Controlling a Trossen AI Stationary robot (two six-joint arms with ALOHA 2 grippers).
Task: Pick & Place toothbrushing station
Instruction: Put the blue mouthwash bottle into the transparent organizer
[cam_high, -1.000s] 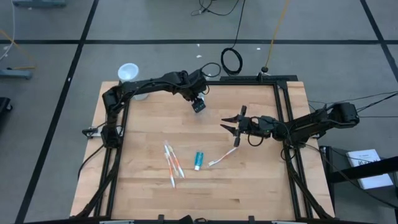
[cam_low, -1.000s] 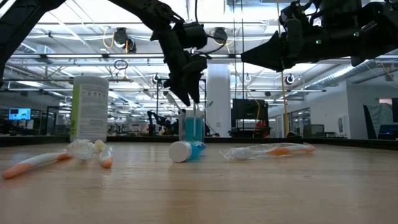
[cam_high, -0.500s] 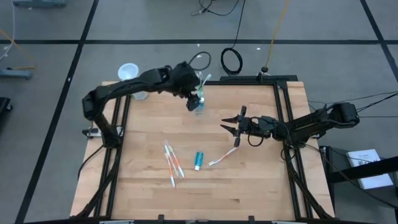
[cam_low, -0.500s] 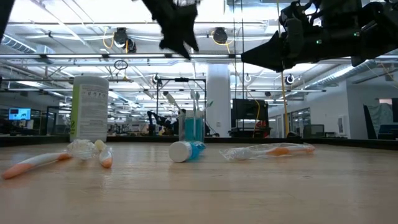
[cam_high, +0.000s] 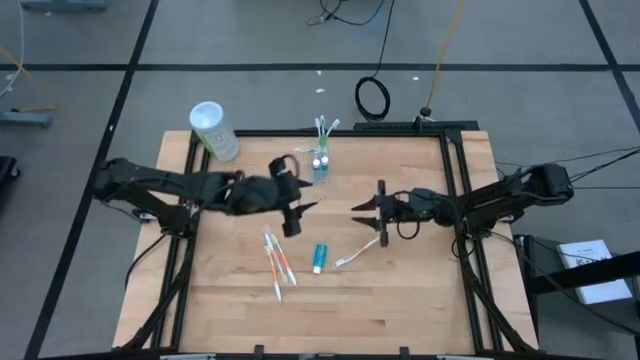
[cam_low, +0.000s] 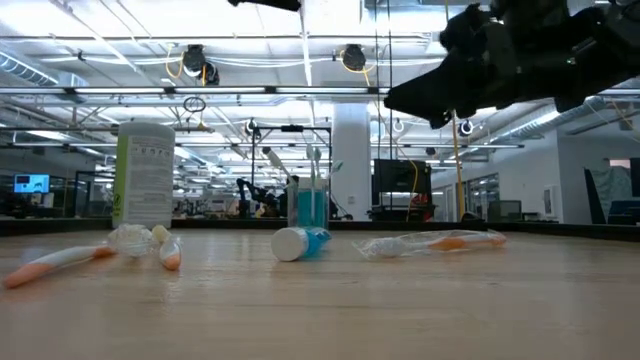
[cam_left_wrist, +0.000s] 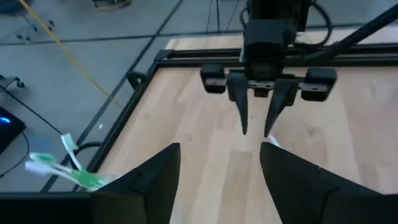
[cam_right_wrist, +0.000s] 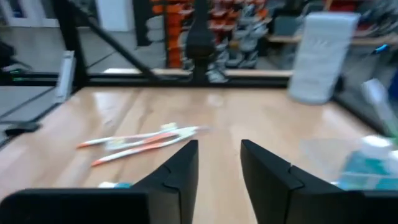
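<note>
Toothbrushes lying flat on the surface look light, slim, slippery: pinch one mid-handle; left hand and right hand both released, empty

around my wooden table it's grey floor with dark lines, plus a white pillar and ceiling lights behind.

A robotics lab in a large open industrial hall: a wooden worktop in a black metal frame stands on a grey floor marked with dark lines, cables trailing, under exposed ceiling pipes and strip lighting.
</note>
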